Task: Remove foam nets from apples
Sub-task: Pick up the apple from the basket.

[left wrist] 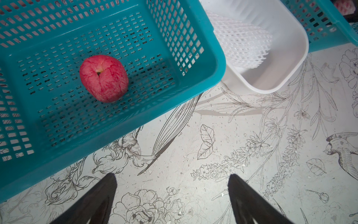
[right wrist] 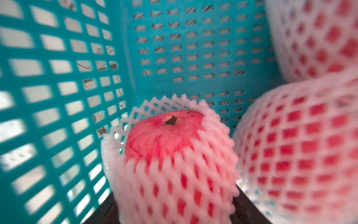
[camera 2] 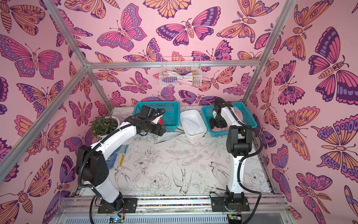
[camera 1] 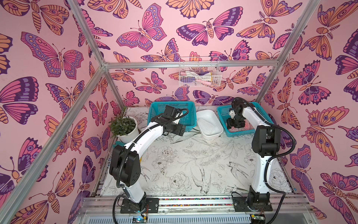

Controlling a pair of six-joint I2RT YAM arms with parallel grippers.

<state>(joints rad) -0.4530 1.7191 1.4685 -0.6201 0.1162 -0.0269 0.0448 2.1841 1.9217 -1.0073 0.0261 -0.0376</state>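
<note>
The right gripper (right wrist: 175, 195) has its dark fingers (right wrist: 104, 211) set on either side of a netted apple (right wrist: 162, 133). They sit close against its foam net (right wrist: 193, 174) on both flanks, but I cannot tell whether they squeeze it or only bracket it. The net gapes at the top, so the apple's red crown and dark dimple show bare while the white mesh wraps its sides. Just beside it lie two more netted apples (right wrist: 300, 147), blurred at this range. All three are inside the right teal basket (right wrist: 58, 93), and the flanked apple sits near a corner of it. In both top views the right arm (camera 1: 251, 116) reaches down into this basket at the far right of the table (left wrist: 213, 151). The left gripper (left wrist: 172, 178) hangs over the printed tabletop with its jaws spread wide and empty. Just beyond it stands the left teal basket (left wrist: 211, 50), holding one bare apple (left wrist: 103, 78), red with its dimple facing up. Between the two baskets, just beside the left one, is the white tray (left wrist: 290, 64) with one empty foam net (left wrist: 240, 40) lying in it. A potted plant (camera 1: 124, 127) stands at the table's left edge. A white wire basket (camera 1: 199, 71) hangs on the back wall.
</note>
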